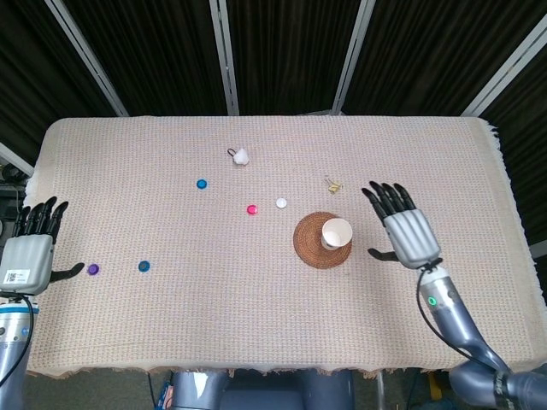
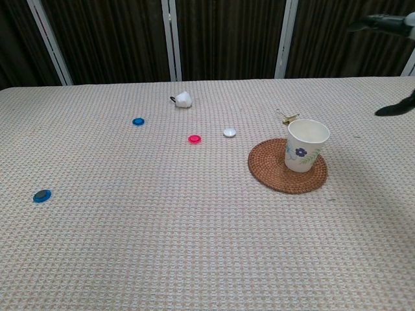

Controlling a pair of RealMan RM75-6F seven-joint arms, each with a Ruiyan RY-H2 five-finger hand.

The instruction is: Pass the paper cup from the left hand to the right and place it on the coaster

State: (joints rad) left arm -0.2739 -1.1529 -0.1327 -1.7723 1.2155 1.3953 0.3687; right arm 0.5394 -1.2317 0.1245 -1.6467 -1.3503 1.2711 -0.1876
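R hand (image 1: pixel 408 232) is released, fingers spread w/ nothing in them, hovering toward the surface's right edge, clear of the paper cup (image 1: pixel 335 233), which lies just to its left and apart from it. L hand (image 1: pixel 30 248) also spread and empty, at the far left edge, well apart from the cup, so the R is much nearer. Cup stands upright, mouth up, on the round woven coaster (image 1: pixel 312 248), sitting toward the coaster's right side rather than dead centre. It's white w/ a small blue flower and green leaf print; looks placed, so the task seems about done.
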